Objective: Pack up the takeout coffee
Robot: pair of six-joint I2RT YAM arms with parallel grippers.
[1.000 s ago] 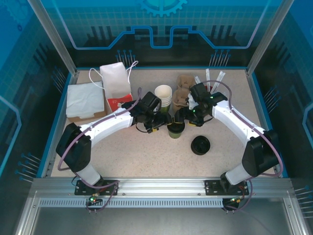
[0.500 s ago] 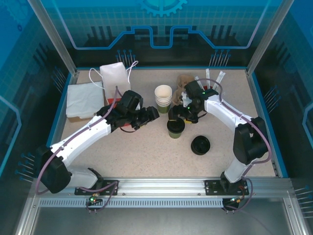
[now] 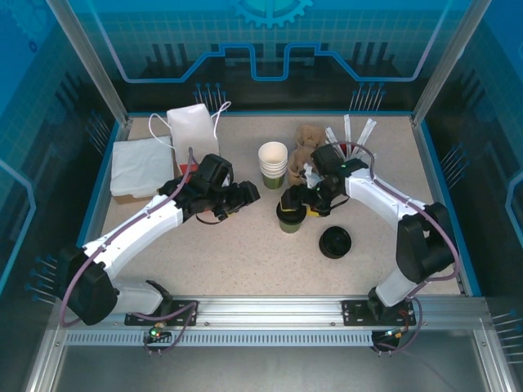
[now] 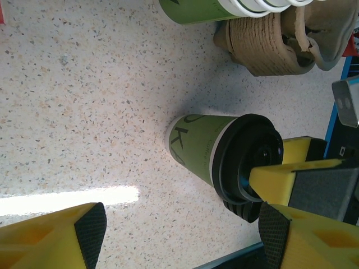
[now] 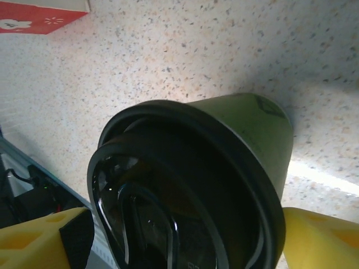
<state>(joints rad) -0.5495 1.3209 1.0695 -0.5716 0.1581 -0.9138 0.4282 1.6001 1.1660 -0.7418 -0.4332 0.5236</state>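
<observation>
Takeout coffee (image 3: 292,216) stands lidded on desk (image 3: 245,253), near cup stack (image 3: 274,163). Right pincer (image 5: 188,235) straddles its lid; pinching or just clear, cannot tell. Left pincer (image 4: 182,230) spread, empty, nearby.

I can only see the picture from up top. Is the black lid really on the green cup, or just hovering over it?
Observer: It's on. In the left wrist camera the lid sits snug on the cup.
Operator: Is the right claw squeezing it?
Observer: It doesn't look like it. The right wrist camera shows the right gripper with its yellow fingers wide apart, one on each side of the lid.
Operator: What about the left one?
Observer: The left gripper is open, with only bare table between its fingers. The cup is farther ahead of it.
</observation>
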